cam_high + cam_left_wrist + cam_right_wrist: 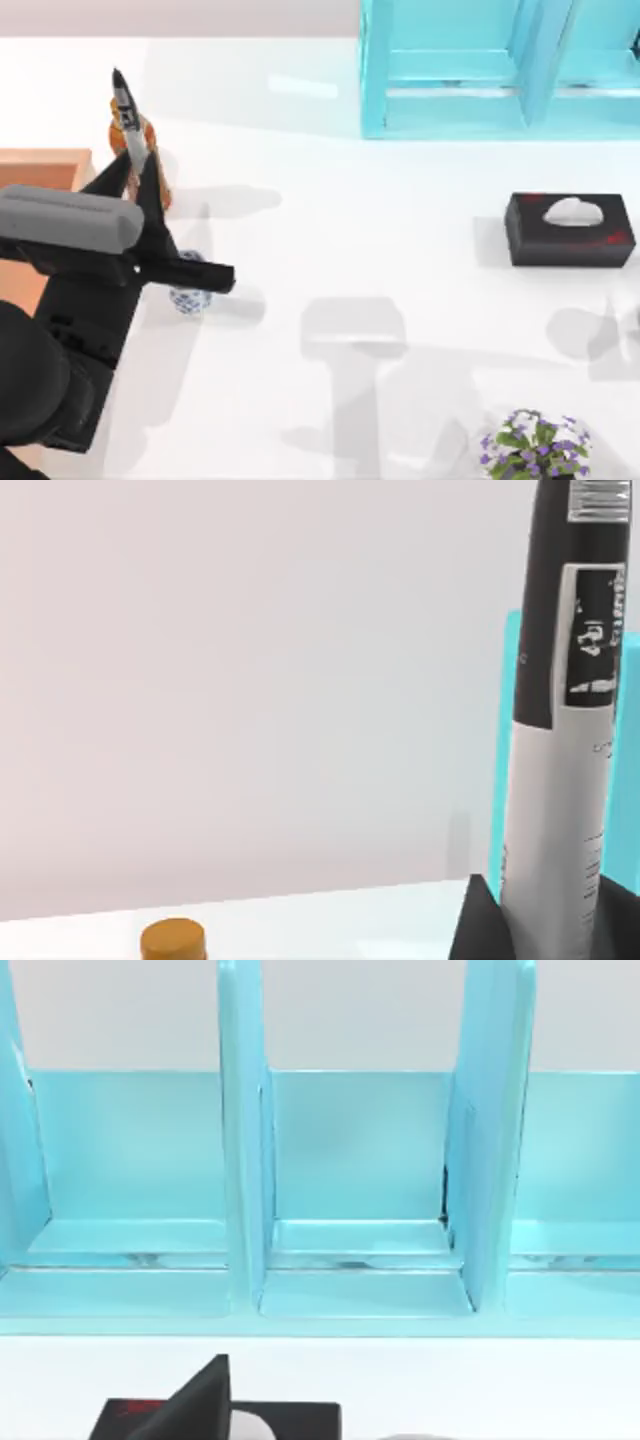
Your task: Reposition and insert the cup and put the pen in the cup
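Note:
My left gripper (135, 172) is shut on the pen (127, 115) and holds it upright above the table's left side. In the left wrist view the pen (560, 780) rises between the dark fingers (480, 925), black at the upper end with a white printed barrel below. The cup (190, 297), white with a blue pattern, stands on the table below and to the right of the gripper, partly hidden by the left arm. My right gripper (205, 1400) is parked at the right and faces the cyan shelf.
An orange bottle (145, 140) stands just behind the held pen, its cap (173, 940) low in the left wrist view. A wooden block (45, 170) lies at the left edge. A cyan shelf (490, 70) stands back right, with a black tissue box (570, 230) and a plant (530, 445) nearer.

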You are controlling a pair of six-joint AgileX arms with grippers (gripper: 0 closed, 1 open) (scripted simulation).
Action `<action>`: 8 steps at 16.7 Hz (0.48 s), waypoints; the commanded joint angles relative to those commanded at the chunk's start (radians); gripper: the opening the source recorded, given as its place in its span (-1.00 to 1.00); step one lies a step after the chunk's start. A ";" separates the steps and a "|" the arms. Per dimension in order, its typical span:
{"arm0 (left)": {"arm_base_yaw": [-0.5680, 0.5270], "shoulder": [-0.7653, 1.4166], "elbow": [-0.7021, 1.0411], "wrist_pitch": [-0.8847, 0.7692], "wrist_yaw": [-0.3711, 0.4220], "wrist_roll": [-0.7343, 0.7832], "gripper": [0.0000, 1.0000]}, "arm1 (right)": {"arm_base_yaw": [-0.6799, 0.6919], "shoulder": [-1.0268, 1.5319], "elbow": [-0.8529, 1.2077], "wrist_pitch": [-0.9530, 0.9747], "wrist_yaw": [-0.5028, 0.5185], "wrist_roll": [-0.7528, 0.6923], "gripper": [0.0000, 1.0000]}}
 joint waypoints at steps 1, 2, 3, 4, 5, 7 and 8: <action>0.008 0.051 0.007 0.020 0.010 -0.002 -1.00 | 0.000 0.000 0.000 0.000 0.000 0.000 1.00; 0.018 0.092 0.016 0.044 0.018 -0.003 -1.00 | 0.000 0.000 0.000 0.000 0.000 0.000 1.00; 0.029 0.123 0.028 0.072 0.032 -0.005 -1.00 | 0.000 0.000 0.000 0.000 0.000 0.000 1.00; 0.041 0.146 0.040 0.096 0.047 -0.007 -1.00 | 0.000 0.000 0.000 0.000 0.000 0.000 1.00; 0.054 0.162 0.048 0.111 0.057 -0.009 -1.00 | 0.000 0.000 0.000 0.000 0.000 0.000 1.00; 0.059 0.167 0.050 0.115 0.059 -0.010 -1.00 | 0.000 0.000 0.000 0.000 0.000 0.000 1.00; 0.059 0.167 0.050 0.115 0.059 -0.010 -1.00 | 0.000 0.000 0.000 0.000 0.000 0.000 1.00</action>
